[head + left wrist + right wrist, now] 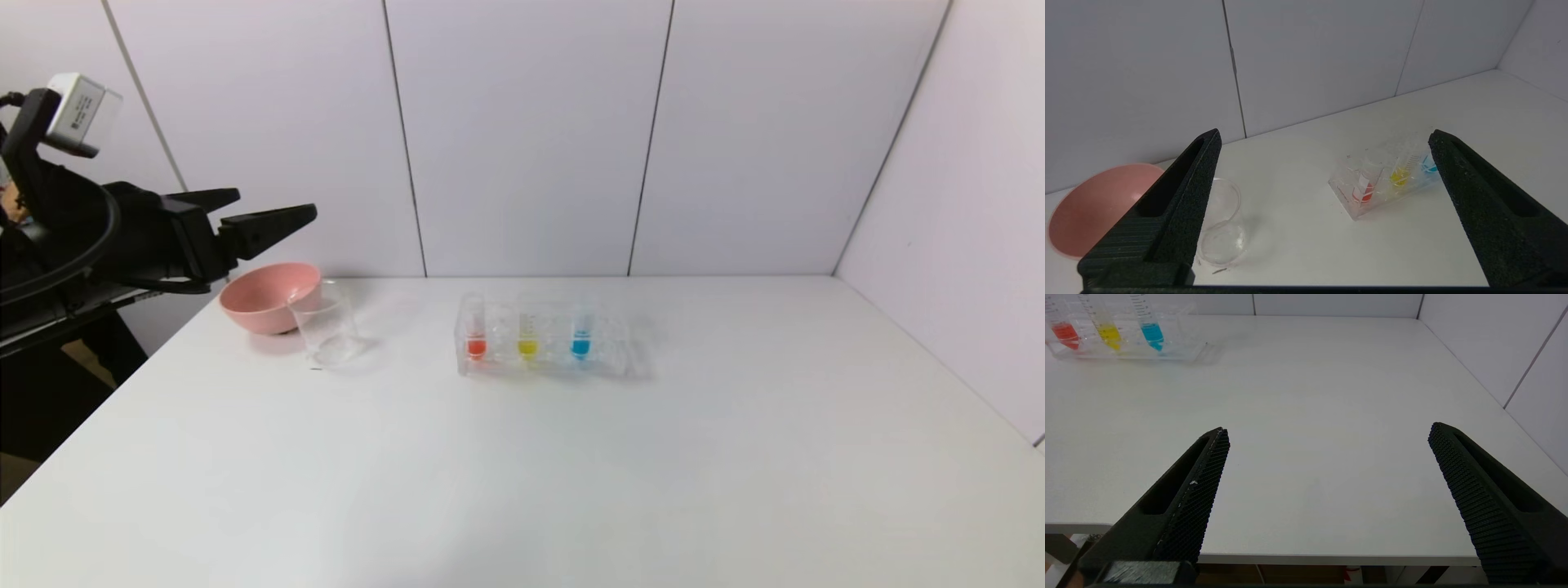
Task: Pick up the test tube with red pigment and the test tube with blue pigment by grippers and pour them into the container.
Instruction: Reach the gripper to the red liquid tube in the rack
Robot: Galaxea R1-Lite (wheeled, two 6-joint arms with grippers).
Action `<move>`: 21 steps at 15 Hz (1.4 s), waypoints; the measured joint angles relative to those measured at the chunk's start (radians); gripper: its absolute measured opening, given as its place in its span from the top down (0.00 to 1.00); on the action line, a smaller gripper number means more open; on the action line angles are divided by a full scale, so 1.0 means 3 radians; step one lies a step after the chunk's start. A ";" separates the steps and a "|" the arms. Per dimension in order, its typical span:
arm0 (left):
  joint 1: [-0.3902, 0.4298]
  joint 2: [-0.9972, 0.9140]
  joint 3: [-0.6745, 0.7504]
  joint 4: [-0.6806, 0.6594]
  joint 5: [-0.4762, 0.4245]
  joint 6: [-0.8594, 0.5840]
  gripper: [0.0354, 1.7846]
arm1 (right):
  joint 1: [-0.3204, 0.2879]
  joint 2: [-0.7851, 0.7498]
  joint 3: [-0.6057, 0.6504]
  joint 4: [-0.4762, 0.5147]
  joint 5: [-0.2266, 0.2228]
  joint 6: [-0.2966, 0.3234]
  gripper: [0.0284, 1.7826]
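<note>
On the white table [571,457] a clear tube rack [547,363] stands near the back wall, and three tubes stand upright in it. The test tube with red pigment [475,331] is at the left end of the rack, the tube with yellow liquid [528,333] is in the middle, and the test tube with blue pigment [580,331] is on the right. To the left of the rack, well apart from it, the container [326,331] stands upright on the table, and it looks empty. Just behind it is the pink bowl [265,296], which seems to touch the container or nearly so. The left gripper [273,214] hangs in the air above the left edge of the table, higher than the bowl, with its fingers spread wide and nothing between them. The right gripper [1327,435] is seen only in its own wrist view; it is low at the near edge of the table, well apart from the rack, also wide open and holding nothing.
</note>
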 joint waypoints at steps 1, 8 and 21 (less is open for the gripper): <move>0.0000 0.0103 -0.0050 -0.0072 -0.0074 -0.0001 0.01 | 0.0001 0.0000 0.0000 0.0000 0.0000 0.0000 0.00; 0.0001 0.0752 -0.0135 -0.0745 -0.0992 0.0028 0.01 | 0.0003 0.0000 0.0000 0.0000 0.0000 0.0000 0.00; -0.0005 0.1770 -0.0324 -0.1799 -0.2892 0.0129 0.01 | 0.0001 0.0000 0.0000 0.0000 0.0000 0.0000 0.00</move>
